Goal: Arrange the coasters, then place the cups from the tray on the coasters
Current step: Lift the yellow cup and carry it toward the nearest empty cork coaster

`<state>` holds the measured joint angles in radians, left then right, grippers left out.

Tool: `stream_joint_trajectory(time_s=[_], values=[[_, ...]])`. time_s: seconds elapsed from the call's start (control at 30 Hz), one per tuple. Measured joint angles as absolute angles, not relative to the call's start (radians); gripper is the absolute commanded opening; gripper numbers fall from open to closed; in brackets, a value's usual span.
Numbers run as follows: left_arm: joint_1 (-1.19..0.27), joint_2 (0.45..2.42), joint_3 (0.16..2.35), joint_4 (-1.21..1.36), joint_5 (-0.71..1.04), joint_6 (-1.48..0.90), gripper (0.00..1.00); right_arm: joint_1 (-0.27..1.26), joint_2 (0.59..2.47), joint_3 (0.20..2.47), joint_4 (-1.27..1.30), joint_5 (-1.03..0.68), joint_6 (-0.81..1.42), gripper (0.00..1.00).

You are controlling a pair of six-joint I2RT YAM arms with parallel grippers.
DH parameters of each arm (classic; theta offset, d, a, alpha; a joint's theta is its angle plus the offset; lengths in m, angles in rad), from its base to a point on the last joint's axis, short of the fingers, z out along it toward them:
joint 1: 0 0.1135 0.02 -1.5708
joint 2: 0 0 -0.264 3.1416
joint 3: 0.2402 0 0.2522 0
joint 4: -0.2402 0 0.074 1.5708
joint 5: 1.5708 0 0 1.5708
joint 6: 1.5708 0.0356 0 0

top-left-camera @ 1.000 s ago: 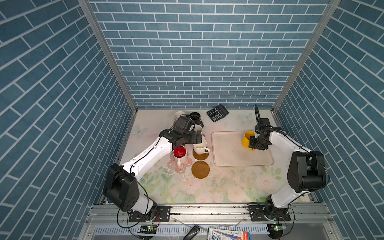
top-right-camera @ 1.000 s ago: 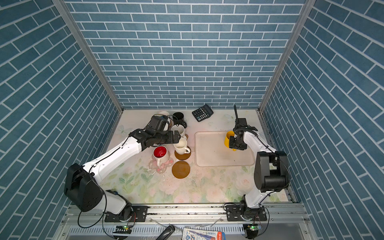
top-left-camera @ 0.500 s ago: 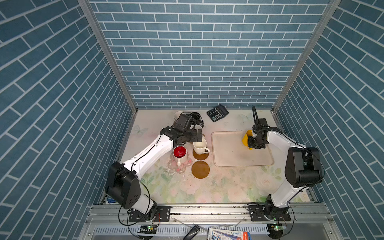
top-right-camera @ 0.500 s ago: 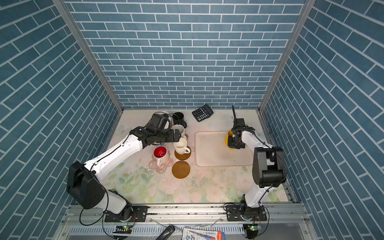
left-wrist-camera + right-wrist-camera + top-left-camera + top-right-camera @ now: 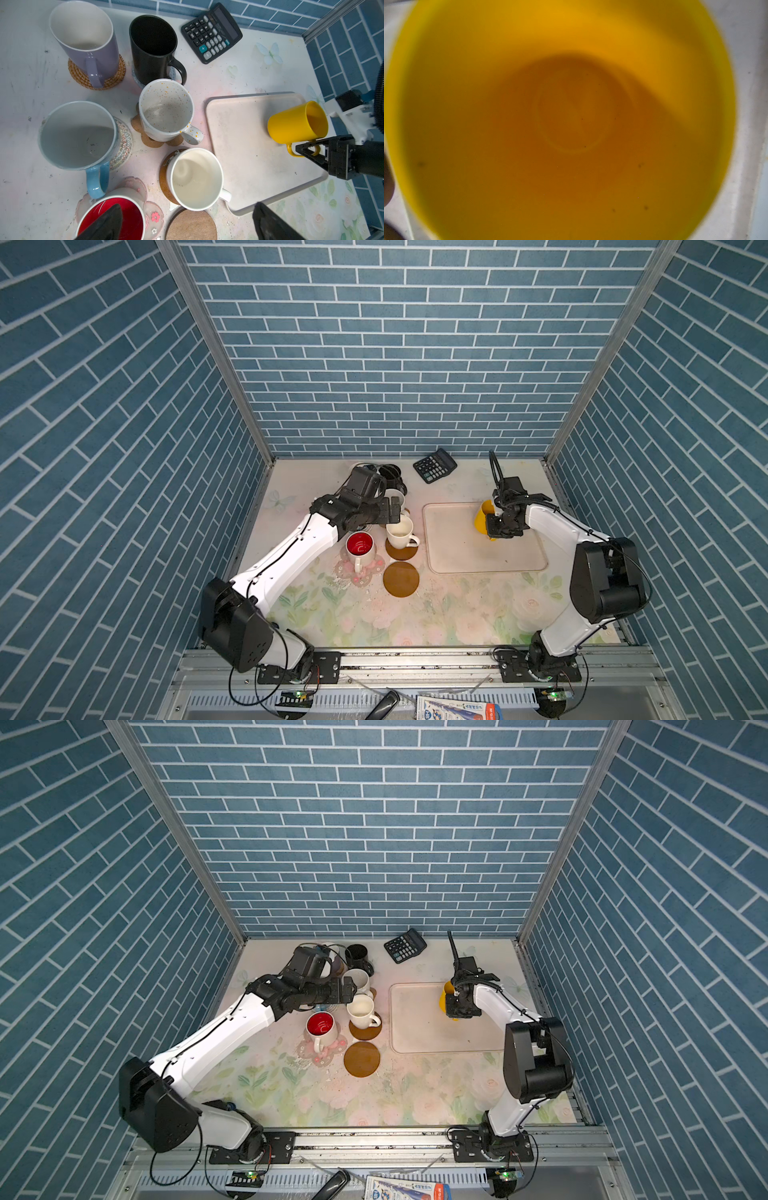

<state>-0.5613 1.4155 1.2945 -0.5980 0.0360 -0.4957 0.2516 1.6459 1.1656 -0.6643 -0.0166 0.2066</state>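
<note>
Yellow mug (image 5: 291,122) sits tilted over the far part of the tray (image 5: 239,145). Its long axis slants from the base up toward the right arm (image 5: 552,526), with the mouth facing that arm's wrist. Its handle (image 5: 291,152) points toward the tabletop's (image 5: 415,622) front edge. Right hand (image 5: 301,150) pinches the handle. Left hand (image 5: 395,508) hangs spread wide above the cream mug (image 5: 400,531).

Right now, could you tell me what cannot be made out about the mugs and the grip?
Right wrist view: the yellow mug fills the blurred frame.
Left wrist view: the right fingers sit side-on at its handle; grip unclear.
Both top views: the left arm mostly covers the blue mug and purple mug.
Left wrist view: the black mug hides most of its coaster.
</note>
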Motion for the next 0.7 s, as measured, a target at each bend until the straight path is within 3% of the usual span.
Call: stream_joint_trajectory(time_s=[0.5,0.7], values=[[-0.533,1.198,1.185,-0.689,-0.033,-0.481,0.99,0.53,1.327,1.073,-0.738,-0.033,0.177,0.01],[-0.519,1.14,1.155,-0.707,-0.066,-0.481,0.99,0.681,1.287,1.053,-0.788,-0.014,0.175,0.0]])
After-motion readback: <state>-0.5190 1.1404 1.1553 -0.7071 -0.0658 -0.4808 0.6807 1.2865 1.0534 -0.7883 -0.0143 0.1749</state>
